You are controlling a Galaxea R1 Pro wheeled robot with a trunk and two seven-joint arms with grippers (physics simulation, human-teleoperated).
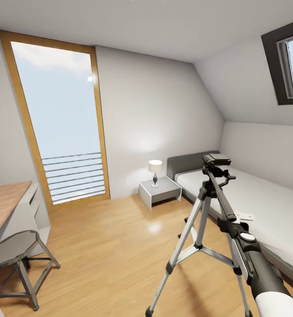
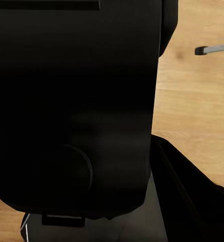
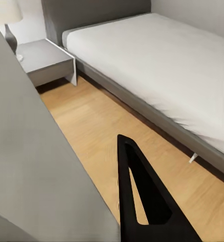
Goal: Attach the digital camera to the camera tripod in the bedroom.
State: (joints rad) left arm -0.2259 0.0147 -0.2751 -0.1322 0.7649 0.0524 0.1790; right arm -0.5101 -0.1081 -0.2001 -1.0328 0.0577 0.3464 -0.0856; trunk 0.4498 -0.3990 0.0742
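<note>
The camera tripod (image 1: 202,220) stands on the wood floor beside the bed, silver legs spread. A flat mounting plate sits on top of its black pan head. A dark side handle (image 1: 219,196) slopes down from the head toward me. My right arm reaches up from the lower right, and my right gripper (image 1: 226,220) is at the lower end of that handle. In the right wrist view one black finger (image 3: 142,201) shows beside a large blurred grey bar (image 3: 36,151) that hides the other finger. The left wrist view looks at a black body (image 2: 76,111) close up.
A low grey bed (image 1: 269,207) runs along the right wall, with a white nightstand (image 1: 159,191) and lamp (image 1: 155,169) at its head. A wooden desk (image 1: 3,200) and a metal stool (image 1: 14,255) stand at the left. A tall wood-framed window (image 1: 58,119) is ahead.
</note>
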